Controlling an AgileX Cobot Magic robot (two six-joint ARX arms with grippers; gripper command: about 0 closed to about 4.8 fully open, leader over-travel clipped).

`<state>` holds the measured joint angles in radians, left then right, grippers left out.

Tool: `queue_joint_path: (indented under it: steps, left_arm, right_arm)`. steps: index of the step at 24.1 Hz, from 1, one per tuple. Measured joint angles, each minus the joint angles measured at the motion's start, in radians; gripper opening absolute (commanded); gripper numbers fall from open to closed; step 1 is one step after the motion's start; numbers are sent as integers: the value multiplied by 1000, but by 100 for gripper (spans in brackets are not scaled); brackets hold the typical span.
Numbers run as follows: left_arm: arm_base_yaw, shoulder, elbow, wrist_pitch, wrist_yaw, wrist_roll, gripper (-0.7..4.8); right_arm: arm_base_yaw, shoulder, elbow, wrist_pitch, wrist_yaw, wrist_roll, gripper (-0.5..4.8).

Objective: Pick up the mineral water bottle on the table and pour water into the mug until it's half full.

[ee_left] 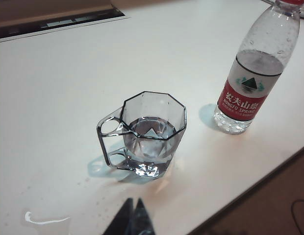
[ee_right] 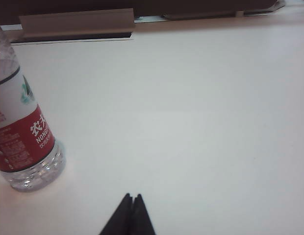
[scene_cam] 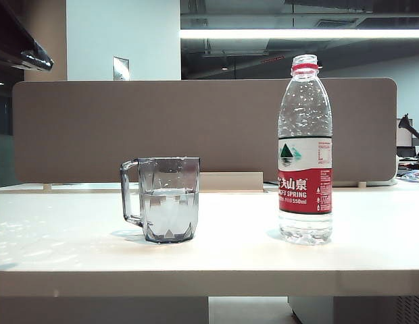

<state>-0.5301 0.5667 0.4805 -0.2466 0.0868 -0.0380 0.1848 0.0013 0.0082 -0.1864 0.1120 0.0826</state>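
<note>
Table (scene_cam: 372, 250): bare, smooth. Mineral water bottle (scene_cam: 305, 152) stands upright, well apart from the mug (scene_cam: 165, 200); thin-walled, likely slippery, so grip its labelled waist. Mug, beside the bottle, holds water (ee_left: 151, 133). Left gripper (ee_left: 133, 215) and right gripper (ee_right: 130, 211) are both closed, empty, the right one nearer the bottle.

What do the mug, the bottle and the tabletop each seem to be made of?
The mug: smoky grey see-through glass or hard plastic, with glossy facets. The bottle: thin clear plastic with a ridged base, a printed label and a red neck ring. The tabletop: smooth off-white laminate, by its look, with a soft sheen.
</note>
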Motion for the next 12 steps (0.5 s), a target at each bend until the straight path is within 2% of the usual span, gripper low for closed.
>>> queue_joint_path:
  steps: [9, 12]
  left_arm:
    - [0, 0, 0, 0, 0, 0, -4]
    - [0, 0, 0, 0, 0, 0, -4]
  right_arm:
    - [-3, 0, 0, 0, 0, 0, -1]
    - [-69, 0, 0, 0, -3, 0, -1]
